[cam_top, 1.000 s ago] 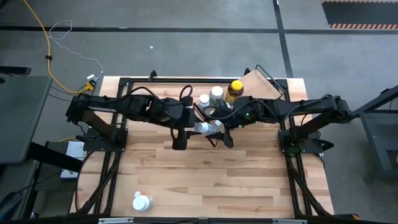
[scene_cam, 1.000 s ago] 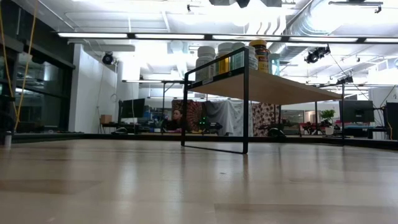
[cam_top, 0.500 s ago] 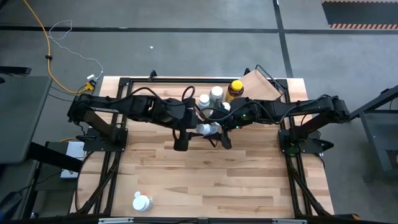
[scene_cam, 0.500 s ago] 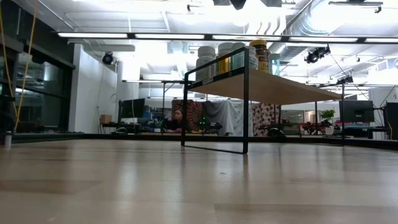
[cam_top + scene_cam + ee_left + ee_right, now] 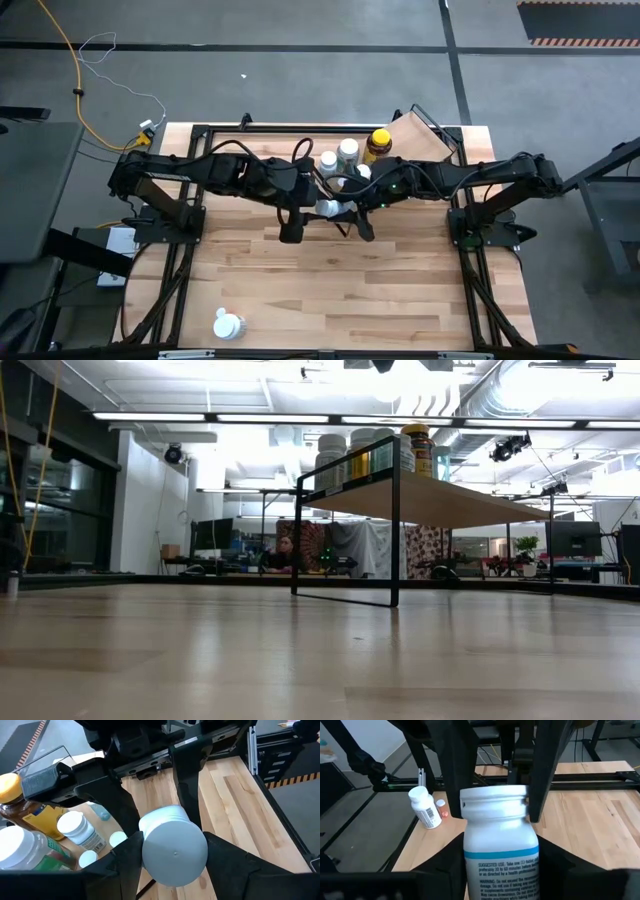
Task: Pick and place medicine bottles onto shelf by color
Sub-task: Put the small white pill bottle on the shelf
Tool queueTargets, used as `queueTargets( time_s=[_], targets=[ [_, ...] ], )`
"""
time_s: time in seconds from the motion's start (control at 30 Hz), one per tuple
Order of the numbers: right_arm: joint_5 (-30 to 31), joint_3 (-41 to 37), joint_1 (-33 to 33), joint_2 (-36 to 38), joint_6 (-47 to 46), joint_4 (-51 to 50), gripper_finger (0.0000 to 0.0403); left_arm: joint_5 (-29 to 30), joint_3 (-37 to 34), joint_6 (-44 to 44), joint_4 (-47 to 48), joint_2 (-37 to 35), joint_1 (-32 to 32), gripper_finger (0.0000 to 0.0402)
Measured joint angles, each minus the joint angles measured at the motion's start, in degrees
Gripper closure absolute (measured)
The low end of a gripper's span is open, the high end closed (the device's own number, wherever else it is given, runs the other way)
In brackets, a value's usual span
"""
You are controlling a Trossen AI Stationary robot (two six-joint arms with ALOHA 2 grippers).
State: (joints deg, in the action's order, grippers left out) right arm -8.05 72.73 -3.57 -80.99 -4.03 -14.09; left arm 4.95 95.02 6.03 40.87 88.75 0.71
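A white medicine bottle (image 5: 332, 208) with a blue-banded label hangs on its side above the middle of the table, cap toward the left. My left gripper (image 5: 318, 207) is shut on its cap end and my right gripper (image 5: 346, 208) on its body. Behind them stands the shelf (image 5: 418, 133), bearing white bottles (image 5: 347, 151) and an amber bottle with a yellow cap (image 5: 377, 144). In the low view the shelf (image 5: 440, 502) stands on its black wire frame with bottles (image 5: 331, 458) on top. Another white bottle (image 5: 228, 325) stands on the table near the front left. My left gripper pinches the bottle's white cap (image 5: 152, 851) between its two fingers, one on each side. The fingers come from the table's left, slanting a little down, along the bottle. The bottle is lifted clear and lies about level. My right gripper has the bottle's labelled body (image 5: 476, 865) between its two fingers, one on each side. The fingers come from the table's right, along the bottle, opposite my left gripper. The bottle's bottom end points back into this gripper.
The shelf's bottles (image 5: 76, 828) and amber bottle (image 5: 19, 807) stand close beyond the two grippers. The tabletop (image 5: 330, 290) in front of the arms is bare wood up to the standing bottle (image 5: 426, 808) near the left front edge.
My right gripper's fingers have closed in on the bottle's body while both arms stayed in place. The bottle has kept its place, level between the two grippers.
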Motion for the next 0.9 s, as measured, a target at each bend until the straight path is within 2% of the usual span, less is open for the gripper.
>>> queueTargets(
  time_s=[0.17, 0.33, 0.53, 0.67, 0.83, 0.9],
  targets=[
    [0.2, 0.0, 0.0, 0.1, -0.1, -0.2, 0.0242, -0.4, 0.0, -2.0, -0.8, 0.0, -0.3, 0.0195],
    [0.3, 0.0, 0.6, 1.2, 0.6, -3.1, 0.0241, -5.2, 0.0, -4.3, 0.0, -0.7, -1.5, 0.0164],
    [2.1, 0.0, 2.5, 7.1, 1.5, -17.6, 0.0240, -5.2, 3.5, -6.2, 8.5, -3.9, -3.0, 0.0156],
    [4.6, -0.6, 3.2, 12.1, 1.1, -27.4, 0.0240, -2.4, 2.9, -8.9, 7.9, -8.4, -4.2, 0.0160],
    [6.1, -9.6, 3.2, 22.4, -6.3, -26.2, 0.0240, 1.8, -3.6, -11.8, 3.2, -15.8, -5.0, 0.0160],
    [6.8, -15.4, 3.1, 27.6, -11.0, -23.4, 0.0240, 3.1, -7.5, -13.1, -2.7, -18.9, -5.2, 0.0161]
  ],
)
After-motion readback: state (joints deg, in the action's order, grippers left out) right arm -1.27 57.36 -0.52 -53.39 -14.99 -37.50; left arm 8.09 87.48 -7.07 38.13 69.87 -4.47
